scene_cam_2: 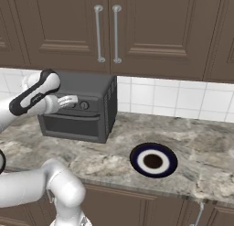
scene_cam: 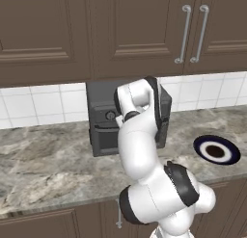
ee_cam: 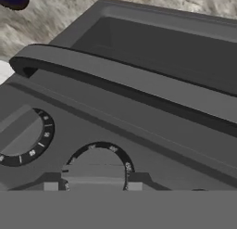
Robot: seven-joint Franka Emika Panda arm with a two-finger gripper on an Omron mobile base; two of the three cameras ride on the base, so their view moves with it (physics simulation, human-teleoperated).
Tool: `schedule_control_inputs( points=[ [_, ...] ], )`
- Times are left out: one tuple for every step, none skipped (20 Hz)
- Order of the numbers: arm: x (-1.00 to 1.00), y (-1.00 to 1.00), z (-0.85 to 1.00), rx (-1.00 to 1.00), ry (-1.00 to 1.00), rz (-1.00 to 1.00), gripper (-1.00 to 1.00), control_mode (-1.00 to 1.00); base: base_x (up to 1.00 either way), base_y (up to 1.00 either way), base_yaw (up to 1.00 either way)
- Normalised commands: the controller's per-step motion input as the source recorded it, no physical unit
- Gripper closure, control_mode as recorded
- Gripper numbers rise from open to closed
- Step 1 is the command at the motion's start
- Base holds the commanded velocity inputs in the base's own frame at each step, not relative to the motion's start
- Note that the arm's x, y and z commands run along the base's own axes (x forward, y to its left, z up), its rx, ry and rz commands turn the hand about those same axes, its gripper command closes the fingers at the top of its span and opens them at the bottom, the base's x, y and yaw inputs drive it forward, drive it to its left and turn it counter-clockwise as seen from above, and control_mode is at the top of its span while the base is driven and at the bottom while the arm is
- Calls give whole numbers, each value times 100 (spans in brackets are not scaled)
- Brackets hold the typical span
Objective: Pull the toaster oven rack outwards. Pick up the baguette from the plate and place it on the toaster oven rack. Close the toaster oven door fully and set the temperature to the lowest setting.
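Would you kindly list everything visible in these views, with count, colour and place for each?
toaster oven: one, dark grey, on the counter against the tiled wall
toaster oven door: one, dark grey, shut
knobs: two seen close up, grey, above the door handle
plate: one, dark blue with white ring, bare, right of the oven
counter: one, grey marble
cabinets: brown, above
gripper: one, white, at the knob row
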Motion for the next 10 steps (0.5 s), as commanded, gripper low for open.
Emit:
schedule_control_inputs(
  points=[
    [51,0,0,-100,36,22,100,-100,0,0,0],
    [46,0,0,-100,36,23,100,-100,0,0,0],
    [34,0,0,-100,36,29,100,-100,0,0,0],
    [14,0,0,-100,37,33,100,-100,0,0,0],
    [0,0,-1,-100,36,43,100,-100,0,0,0],
    [0,29,-47,-100,30,45,100,-100,0,0,0],
    [-54,12,-100,-65,0,28,100,-100,0,0,0],
    [-72,13,-99,-59,-8,23,100,-100,0,0,0],
    [-84,5,-99,-57,-11,26,100,-100,0,0,0],
    [-95,-1,-91,-43,-12,24,100,-100,0,0,0]
  ],
)
